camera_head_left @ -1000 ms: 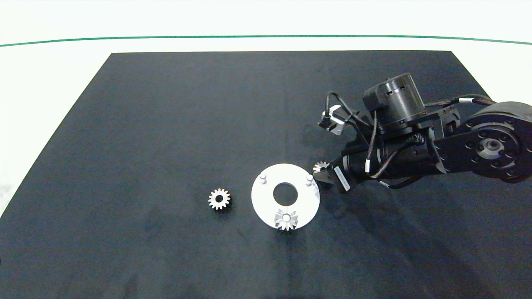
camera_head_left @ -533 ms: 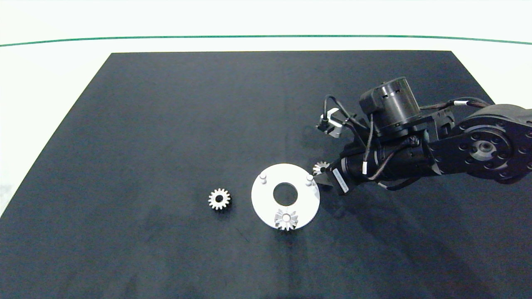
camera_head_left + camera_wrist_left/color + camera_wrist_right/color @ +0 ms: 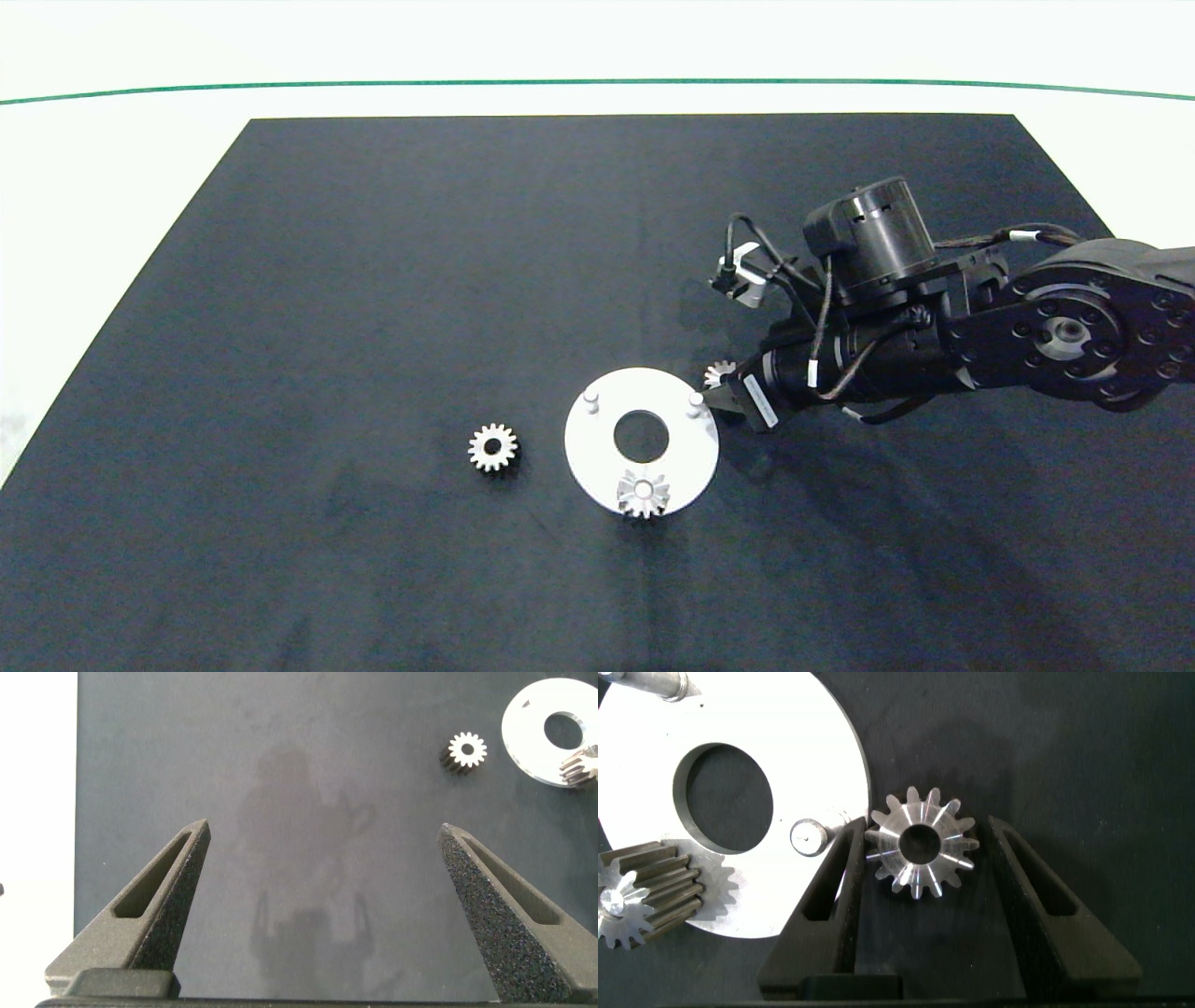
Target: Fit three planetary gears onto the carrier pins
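Stock on my bench: one white disc (image 3: 597, 467) on the dark mat (image 3: 373, 280), three pins, three gears. Pin nearest me (image 3: 643, 488): carries a gear (image 3: 644, 495), seated as far as I can judge, so I count one of three done. Pin on the left (image 3: 590, 401): bare. Pin on the right (image 3: 695, 400): bare, standing at the disc's edge closest to my right arm. Second gear (image 3: 492, 447): flat on the mat, just left of the disc, apart from it, untouched. Third gear (image 3: 920, 842): flat on the mat just off the disc's right rim, bore up, between the fingers of my right gripper (image 3: 924, 859). That gripper is low at the mat with its jaws apart; one finger (image 3: 839, 873) lies against the gear's teeth on the disc side, and also close beside the right pin, while the other finger (image 3: 1022, 873) stands just clear of the teeth with a narrow gap. I judge it to be about to close on this gear, not yet holding it. Left gripper (image 3: 322, 887): wide apart, nothing between its fingers, hanging over bare mat well off to the left of the parts; I log it as idle. Remaining, by my count: two gears to fit, two pins to fill.
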Tool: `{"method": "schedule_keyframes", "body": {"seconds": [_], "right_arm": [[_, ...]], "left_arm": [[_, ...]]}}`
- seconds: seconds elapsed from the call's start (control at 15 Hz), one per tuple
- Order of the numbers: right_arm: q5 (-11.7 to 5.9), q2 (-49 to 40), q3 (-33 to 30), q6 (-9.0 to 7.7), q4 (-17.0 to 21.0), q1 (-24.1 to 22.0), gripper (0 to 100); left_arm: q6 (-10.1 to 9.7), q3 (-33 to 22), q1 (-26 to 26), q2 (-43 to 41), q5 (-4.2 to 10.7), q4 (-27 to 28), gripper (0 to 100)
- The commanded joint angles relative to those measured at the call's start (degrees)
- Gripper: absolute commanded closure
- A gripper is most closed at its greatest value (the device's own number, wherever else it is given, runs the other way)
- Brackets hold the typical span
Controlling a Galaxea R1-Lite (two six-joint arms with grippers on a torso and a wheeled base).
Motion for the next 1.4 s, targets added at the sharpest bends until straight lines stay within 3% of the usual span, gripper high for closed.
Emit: {"method": "schedule_keyframes", "body": {"seconds": [0.07, 0.27, 1.4], "right_arm": [[0.01, 0.66, -0.31, -0.08, 0.08, -0.01, 51], [0.01, 0.75, -0.23, -0.08, -0.09, -0.36, 52], [0.45, -0.22, 0.21, -0.34, -0.62, -1.24, 86]], "left_arm": [[0.02, -0.08, 0.01, 0.01, -0.01, 0.15, 0], [0.02, -0.43, 0.01, 0.1, -0.01, 0.15, 0], [0.11, -0.43, 0.27, 0.01, -0.01, 0.15, 0]]}}
